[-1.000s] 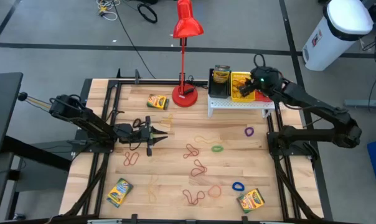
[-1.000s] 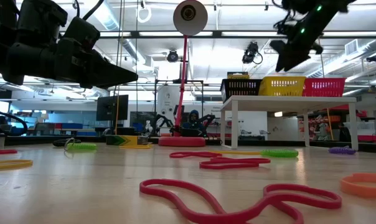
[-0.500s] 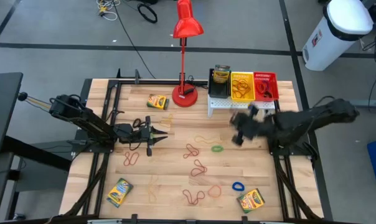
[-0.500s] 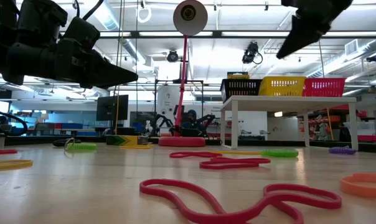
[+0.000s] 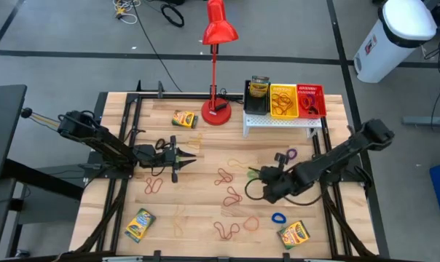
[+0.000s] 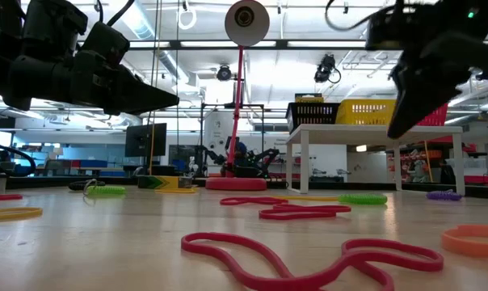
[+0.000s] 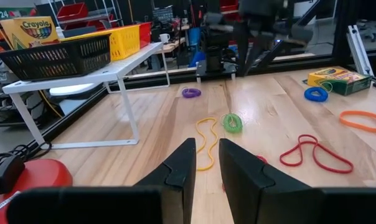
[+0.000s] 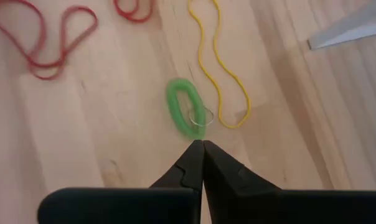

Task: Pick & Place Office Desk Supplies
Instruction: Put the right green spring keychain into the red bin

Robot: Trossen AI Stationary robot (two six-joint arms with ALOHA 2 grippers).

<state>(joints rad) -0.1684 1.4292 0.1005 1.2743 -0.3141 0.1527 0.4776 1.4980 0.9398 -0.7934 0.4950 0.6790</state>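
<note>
1. The right gripper (image 5: 255,177) hangs over the middle of the table (image 5: 205,156), its fingers (image 8: 200,158) pressed together tip to tip with nothing between them.
2. The green band (image 8: 187,116) lies flat on the wood just past those tips, at 12 o'clock from them in the right wrist view; whether the tips touch it cannot be told. In the high view it sits at 10 o'clock from the gripper, close by.
3. A yellow band (image 8: 220,74) lies just beside the green one, at its 1 o'clock in the wrist view, in a long narrow loop.
4. Red bands (image 5: 227,177) lie at 9 o'clock from the right gripper in the high view, near but apart.
5. The left gripper (image 5: 193,153) waits at the table's left-centre, at 9 o'clock from the right one. Its fingers (image 7: 182,168) stand a narrow gap apart and hold nothing.
6. The blue band (image 5: 278,217) and a crayon box (image 5: 293,233) lie at 5 o'clock from the right gripper, near the table's front edge.
7. The purple band (image 5: 291,153) lies at 2 o'clock from it.
8. Three bins, black (image 5: 256,100), yellow (image 5: 282,100) and red (image 5: 309,100), stand side by side on a white shelf (image 5: 282,121) at the table's far edge, at 1 o'clock from the right gripper.
</note>
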